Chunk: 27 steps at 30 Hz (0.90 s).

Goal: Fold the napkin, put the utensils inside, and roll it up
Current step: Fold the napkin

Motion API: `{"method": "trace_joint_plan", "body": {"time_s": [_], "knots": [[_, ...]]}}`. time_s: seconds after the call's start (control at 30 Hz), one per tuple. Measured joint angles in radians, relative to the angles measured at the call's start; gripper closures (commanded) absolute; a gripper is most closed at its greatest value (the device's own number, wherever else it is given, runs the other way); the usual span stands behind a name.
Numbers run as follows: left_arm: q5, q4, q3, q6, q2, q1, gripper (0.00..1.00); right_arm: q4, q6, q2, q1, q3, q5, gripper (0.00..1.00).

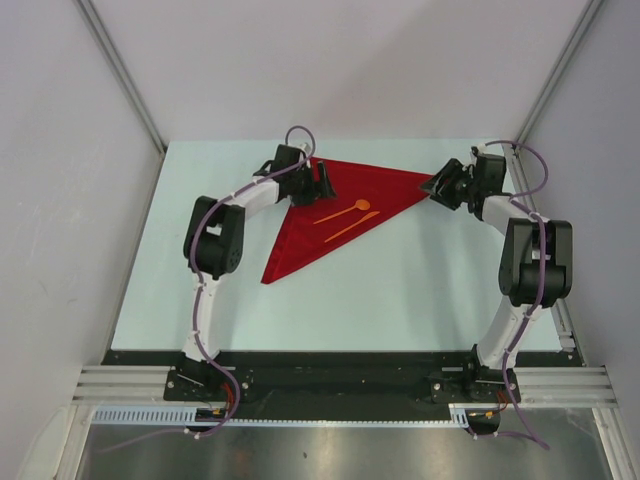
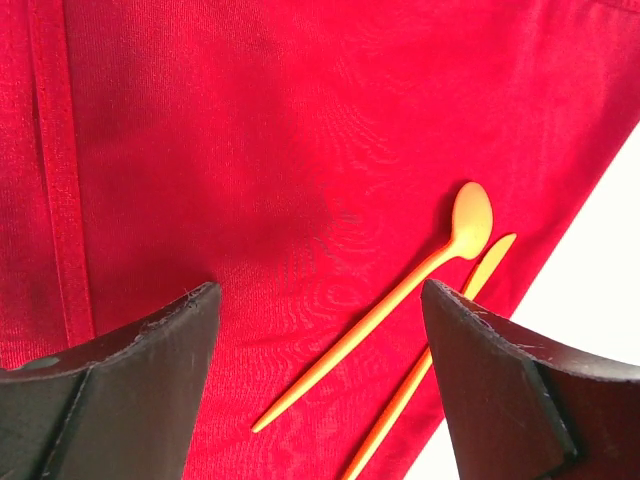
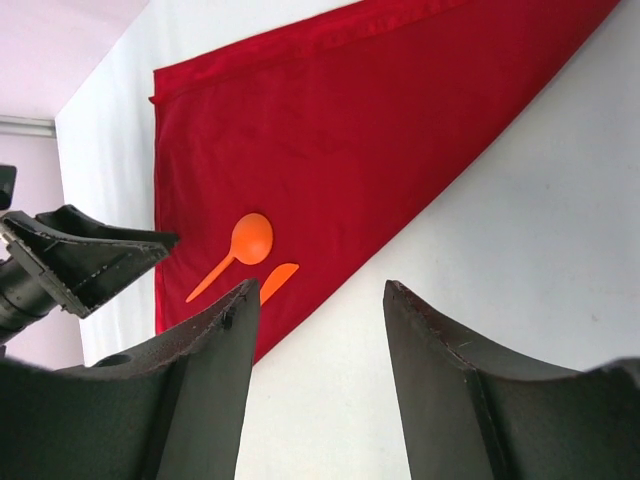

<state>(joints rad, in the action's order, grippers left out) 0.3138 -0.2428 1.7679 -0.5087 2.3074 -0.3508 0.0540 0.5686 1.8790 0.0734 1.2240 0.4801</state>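
Note:
The red napkin (image 1: 300,235) lies folded into a triangle on the table, filling most of the left wrist view (image 2: 250,130). Two orange utensils rest on it side by side: a spoon (image 1: 342,212) (image 2: 400,295) (image 3: 250,240) and a thin knife-like piece (image 1: 352,227) (image 2: 440,345) (image 3: 278,278). My left gripper (image 1: 322,184) (image 2: 320,300) hangs open over the napkin's far left corner, empty, with the utensil handles showing between its fingers below. My right gripper (image 1: 438,188) (image 3: 315,290) stands open at the napkin's right tip, over bare table.
The pale table (image 1: 400,300) is bordered by grey walls left and right. A metal rail (image 1: 330,385) carries the arm bases at the near edge. The left arm's finger (image 3: 90,265) shows at the left of the right wrist view.

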Motion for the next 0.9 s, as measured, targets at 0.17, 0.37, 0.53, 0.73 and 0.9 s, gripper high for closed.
{"method": "trace_joint_plan", "body": {"time_s": [0.17,0.37,0.53,0.73,0.9], "knots": [[0.006,0.014,0.005,-0.012,0.008,0.008,0.12,0.000,0.000,-0.024,0.004,0.000,0.000,0.43],[0.014,0.021,0.048,-0.015,0.039,0.015,0.12,-0.001,0.000,-0.031,0.012,0.000,0.000,0.43],[0.020,0.021,0.096,-0.015,0.072,0.021,0.12,-0.002,0.000,-0.031,0.016,0.000,0.000,0.43],[0.035,0.021,0.114,-0.016,0.085,0.030,0.12,-0.004,0.000,-0.031,0.016,0.000,0.000,0.43],[0.042,0.020,0.144,-0.018,0.104,0.040,0.12,-0.004,0.000,-0.031,0.018,0.000,-0.001,0.43]]}}
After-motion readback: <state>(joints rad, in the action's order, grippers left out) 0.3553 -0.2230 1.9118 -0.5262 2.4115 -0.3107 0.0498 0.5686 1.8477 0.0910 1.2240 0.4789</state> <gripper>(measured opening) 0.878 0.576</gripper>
